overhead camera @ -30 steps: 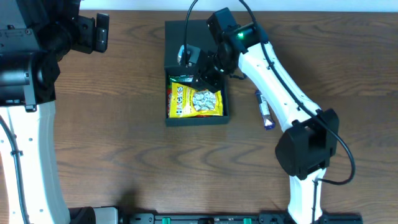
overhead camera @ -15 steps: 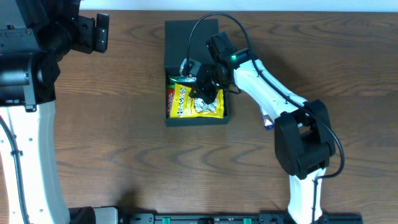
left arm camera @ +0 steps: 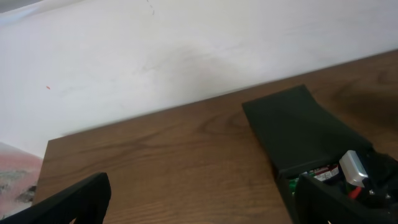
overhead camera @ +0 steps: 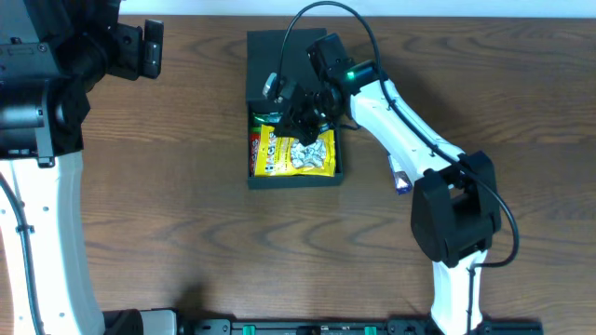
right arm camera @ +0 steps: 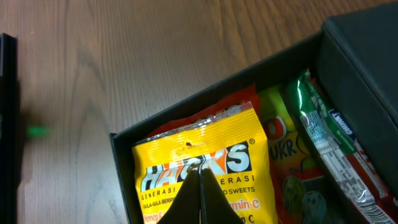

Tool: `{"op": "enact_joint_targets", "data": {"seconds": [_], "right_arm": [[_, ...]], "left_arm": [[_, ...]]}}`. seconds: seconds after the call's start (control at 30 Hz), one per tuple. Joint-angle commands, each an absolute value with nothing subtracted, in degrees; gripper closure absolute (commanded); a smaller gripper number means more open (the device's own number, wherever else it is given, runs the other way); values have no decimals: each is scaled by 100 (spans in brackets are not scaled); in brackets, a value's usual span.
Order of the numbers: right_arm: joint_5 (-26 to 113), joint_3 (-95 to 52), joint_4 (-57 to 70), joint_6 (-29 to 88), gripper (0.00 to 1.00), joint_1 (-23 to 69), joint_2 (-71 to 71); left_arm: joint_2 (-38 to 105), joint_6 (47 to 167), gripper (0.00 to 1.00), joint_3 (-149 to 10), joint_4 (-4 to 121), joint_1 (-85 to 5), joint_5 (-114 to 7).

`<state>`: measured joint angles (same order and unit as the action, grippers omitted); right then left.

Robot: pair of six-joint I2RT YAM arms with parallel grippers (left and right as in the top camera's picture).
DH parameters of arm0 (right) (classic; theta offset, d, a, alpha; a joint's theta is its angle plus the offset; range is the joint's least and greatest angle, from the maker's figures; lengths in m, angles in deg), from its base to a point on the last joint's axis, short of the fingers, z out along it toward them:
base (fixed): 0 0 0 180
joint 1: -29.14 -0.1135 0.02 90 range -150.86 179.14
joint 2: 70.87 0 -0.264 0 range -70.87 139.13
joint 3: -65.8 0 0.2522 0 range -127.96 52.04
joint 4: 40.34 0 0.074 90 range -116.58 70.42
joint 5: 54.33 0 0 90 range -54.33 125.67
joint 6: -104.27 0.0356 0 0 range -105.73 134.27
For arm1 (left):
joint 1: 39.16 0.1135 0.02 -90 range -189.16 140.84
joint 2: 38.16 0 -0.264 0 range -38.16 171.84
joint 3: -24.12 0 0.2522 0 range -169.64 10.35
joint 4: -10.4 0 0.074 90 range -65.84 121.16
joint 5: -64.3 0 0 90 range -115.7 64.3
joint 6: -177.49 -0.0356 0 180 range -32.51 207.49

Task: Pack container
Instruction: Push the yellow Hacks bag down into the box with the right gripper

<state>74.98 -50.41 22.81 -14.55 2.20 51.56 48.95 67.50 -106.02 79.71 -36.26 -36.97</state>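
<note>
The dark charcoal container [overhead camera: 294, 180] lies open at the table's middle, its flap lid [overhead camera: 279, 56] folded back toward the far edge. Inside lies a yellow snack packet [overhead camera: 296, 154] on top of other packets. My right gripper [overhead camera: 299, 125] hovers over the box's far half, shut, with nothing between its fingers. In the right wrist view its closed tips [right arm camera: 199, 173] sit just above the yellow packet [right arm camera: 211, 146], with a green packet [right arm camera: 329, 137] and an orange one [right arm camera: 292, 168] beside it. My left gripper [left arm camera: 202, 211] stands open at the far left, away from the container's lid [left arm camera: 298, 124].
A small blue and purple packet [overhead camera: 399, 169] lies on the wood right of the container, partly under my right arm. The left arm's base fills the table's left side. A white wall [left arm camera: 186, 56] runs behind the far edge.
My right gripper dipped toward the box's front over the yellow packet, then drew back toward the lid side, staying shut. The left arm has not moved.
</note>
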Motion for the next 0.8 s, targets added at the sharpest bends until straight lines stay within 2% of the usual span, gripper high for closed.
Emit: {"op": "enact_joint_targets", "data": {"seconds": [0.0, 0.33, 0.77], "right_arm": [[7391, -4934, 2259, -1407, 99, 139, 5283], [7330, -4838, 2510, -1232, 99, 130, 6111], [7362, -5970, 3026, -1324, 99, 576, 5027]], "left_arm": [[4884, 6646, 5, -10744, 7978, -3607, -3747], [4884, 6646, 5, -10744, 7980, -3607, -3780], [4884, 6646, 5, -10744, 7978, -3607, -3778]]}}
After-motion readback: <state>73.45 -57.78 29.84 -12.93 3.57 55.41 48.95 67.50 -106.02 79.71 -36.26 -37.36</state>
